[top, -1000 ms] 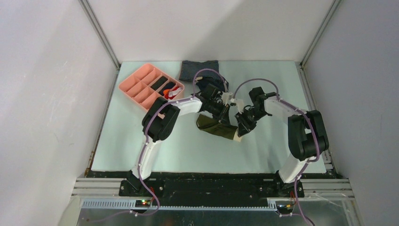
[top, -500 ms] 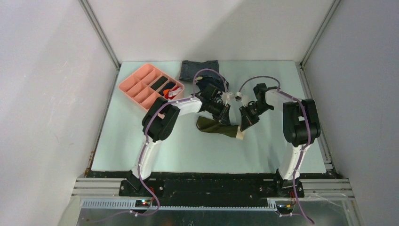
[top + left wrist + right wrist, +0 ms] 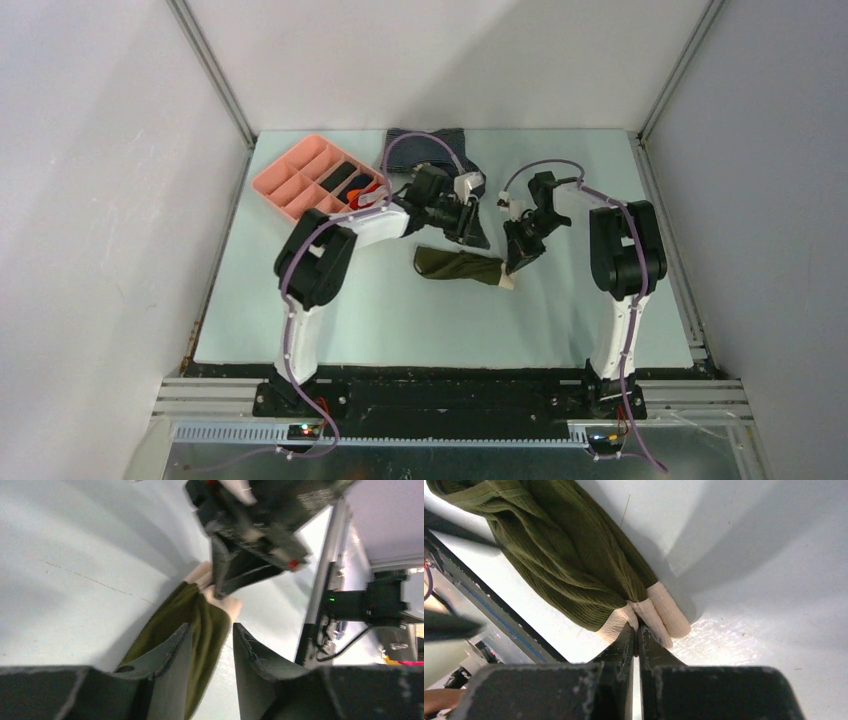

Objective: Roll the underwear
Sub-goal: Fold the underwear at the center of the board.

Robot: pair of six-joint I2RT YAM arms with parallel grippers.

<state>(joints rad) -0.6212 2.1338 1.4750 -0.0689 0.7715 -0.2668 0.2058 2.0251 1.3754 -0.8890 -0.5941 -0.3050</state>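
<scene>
Pale green table; olive underwear bunched mid-table; right gripper clamped on its cream-banded end; left gripper fingers apart

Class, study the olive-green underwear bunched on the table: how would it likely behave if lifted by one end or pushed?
Probably floppy: the underwear lies in soft ribbed folds, so it would likely droop from the right gripper pinching its pale edge. Probably light, being thin cloth. Pushed, it would likely bunch rather than slide whole.
</scene>
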